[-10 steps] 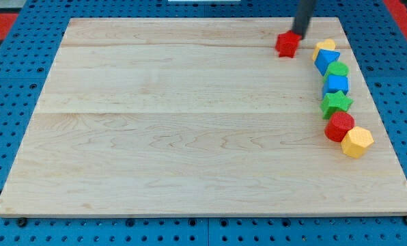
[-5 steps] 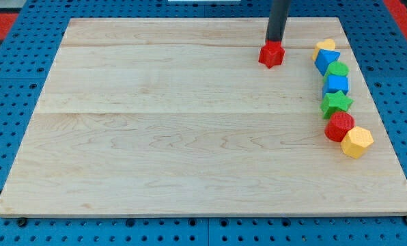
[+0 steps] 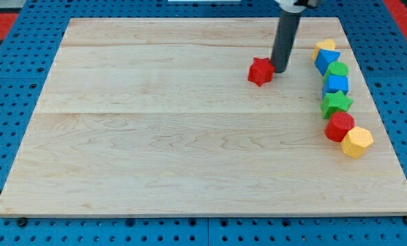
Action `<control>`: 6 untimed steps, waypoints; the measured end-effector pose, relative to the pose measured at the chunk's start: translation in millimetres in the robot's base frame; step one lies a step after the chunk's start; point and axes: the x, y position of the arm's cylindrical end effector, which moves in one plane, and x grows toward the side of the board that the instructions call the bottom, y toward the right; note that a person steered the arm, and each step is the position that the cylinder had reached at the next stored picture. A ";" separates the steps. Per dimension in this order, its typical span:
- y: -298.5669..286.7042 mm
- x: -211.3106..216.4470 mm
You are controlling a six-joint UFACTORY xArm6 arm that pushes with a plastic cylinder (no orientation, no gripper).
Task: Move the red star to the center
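Contact sits on the star's [image 3: 261, 71] right flank: my tip [image 3: 281, 70] touches it from the view's right, a placing that, I judge, suits a push leftward and down toward the board's [image 3: 156, 137] centre. There are no jaws; the rod merely presses against the star, gripping nothing. The other blocks [image 3: 338, 102] stand well apart to my tip's right.

I am seeing my tip [image 3: 281, 70] sitting just to the view's right of the red star [image 3: 261, 71], touching it. Both are lying on the board [image 3: 156, 137], toward the view's top and right of its middle.
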 end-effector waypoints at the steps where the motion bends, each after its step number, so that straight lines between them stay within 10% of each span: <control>1: -74.9 -0.3; 6: -169.3 33.7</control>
